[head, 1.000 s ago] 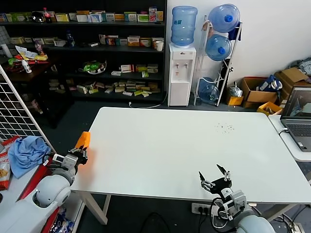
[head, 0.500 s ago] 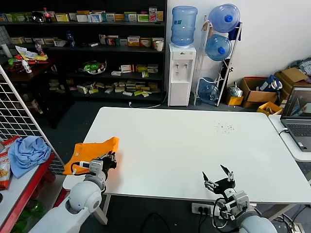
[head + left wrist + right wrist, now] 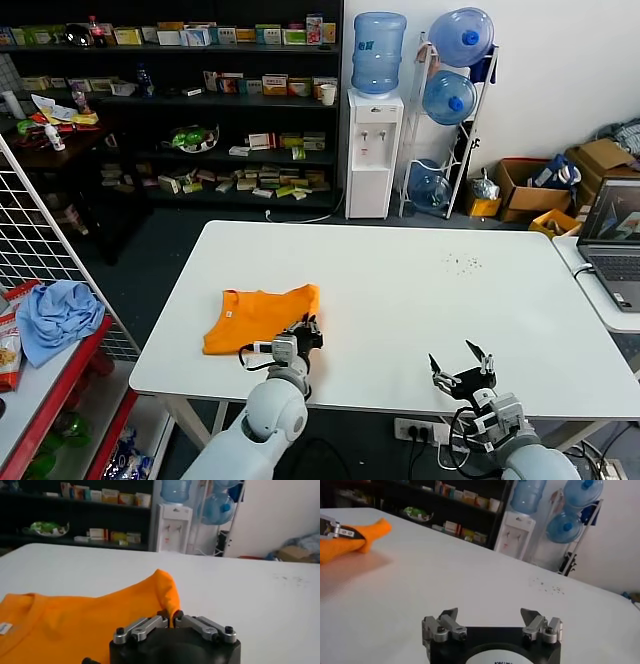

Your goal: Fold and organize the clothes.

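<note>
T-shirt: 1 orange T-shirt (image 3: pixel 262 319), lying on tabletop (image 3: pixel 400 300) at its left-front part, approx 8 o'clock from tabletop centre; collar and small white tag toward 9 o'clock side; looks loosely spread, right edge bunched up where pinched
Left end effector (image 3: pixel 305 334): 1, at T-shirt's near-right corner, approx 4 o'clock from shirt centre; fingers pressed together, pinching a fold of the orange fabric (left wrist view shows cloth (image 3: pixel 100 615) caught betw the 2 fingertips (image 3: pixel 170 618))
Right end effector (image 3: pixel 464 367): 1, near tabletop's front edge, approx 5 o'clock from centre, well apart from the shirt; fingers spread, nothing betw them (image 3: pixel 490 617)
Blue cloth (image 3: pixel 58 315): 1 light blue cloth, crumpled on side shelf off tabletop, at 9 o'clock of shirt
Water jugs: 4 seen at back – 1 on dispenser (image 3: pixel 379 52), 3 on rack (image 3: pixel 450 100)
Laptop (image 3: pixel 613 245): 1, open, on separate desk at 3 o'clock
Specks (image 3: pixel 462 263): small dark scatter on tabletop approx 1 o'clock
</note>
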`<state>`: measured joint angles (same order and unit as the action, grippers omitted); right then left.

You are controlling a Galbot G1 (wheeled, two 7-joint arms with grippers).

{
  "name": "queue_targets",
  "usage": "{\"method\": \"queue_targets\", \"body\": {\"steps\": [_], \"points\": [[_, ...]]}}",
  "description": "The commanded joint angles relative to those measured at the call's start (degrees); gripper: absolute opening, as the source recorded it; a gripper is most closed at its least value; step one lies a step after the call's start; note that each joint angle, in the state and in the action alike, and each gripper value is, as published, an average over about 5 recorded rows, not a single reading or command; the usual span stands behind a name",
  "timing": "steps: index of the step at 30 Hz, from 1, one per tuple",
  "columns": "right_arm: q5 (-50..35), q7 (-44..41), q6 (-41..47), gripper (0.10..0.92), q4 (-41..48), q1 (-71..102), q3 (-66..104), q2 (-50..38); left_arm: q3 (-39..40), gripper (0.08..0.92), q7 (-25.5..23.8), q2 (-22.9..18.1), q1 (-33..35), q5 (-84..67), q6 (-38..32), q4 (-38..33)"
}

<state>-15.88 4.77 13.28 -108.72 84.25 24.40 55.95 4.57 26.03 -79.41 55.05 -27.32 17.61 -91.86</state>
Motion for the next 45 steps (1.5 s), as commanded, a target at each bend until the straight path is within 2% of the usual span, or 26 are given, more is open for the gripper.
{"method": "queue_targets", "body": {"steps": [1,7,15,19,27,29,32,38,45], "points": [[-0.78,0.18,-0.12,0.823,0.61,-0.04,1.25,-0.04,5.47,0.129,-0.16,-15.59,-1.59,5.50,-6.63,9.98],[-1.59,0.43,-0.08,0.823,0.73,0.37,1.82,-0.26,5.09,0.156,-1.88,-15.59,-2.92,4.24,-15.74,15.13],[-2.16,0.38,0.31,0.823,1.01,-1.15,1.45,0.73,6.97,0.376,-6.25,-14.51,-0.69,-0.38,-19.34,6.37],[-1.95,-0.02,-0.42,0.823,1.03,-1.32,1.86,1.05,6.11,0.489,-9.14,-8.30,0.74,1.89,-22.03,2.72],[-2.54,-4.85,-2.47,0.823,1.18,-1.62,6.89,5.12,-2.50,0.723,-14.61,11.92,6.82,7.56,-30.13,-0.66],[-3.41,-5.96,-2.65,0.823,1.25,-2.07,7.86,6.29,-4.99,0.774,-15.79,15.29,8.89,9.91,-30.46,-1.84],[-4.22,-7.66,-3.14,0.823,1.22,-2.43,8.75,7.81,-9.06,0.815,-16.41,18.24,11.91,13.24,-28.21,-4.35],[-3.64,-11.44,-4.21,0.823,1.19,-1.94,10.71,10.12,-15.46,0.822,-16.06,21.55,16.54,14.78,-26.21,-7.74],[-0.36,-14.77,-3.18,0.823,0.03,-1.23,13.62,12.00,-19.09,0.823,-16.54,22.71,19.90,11.60,-25.45,-8.76]]}}
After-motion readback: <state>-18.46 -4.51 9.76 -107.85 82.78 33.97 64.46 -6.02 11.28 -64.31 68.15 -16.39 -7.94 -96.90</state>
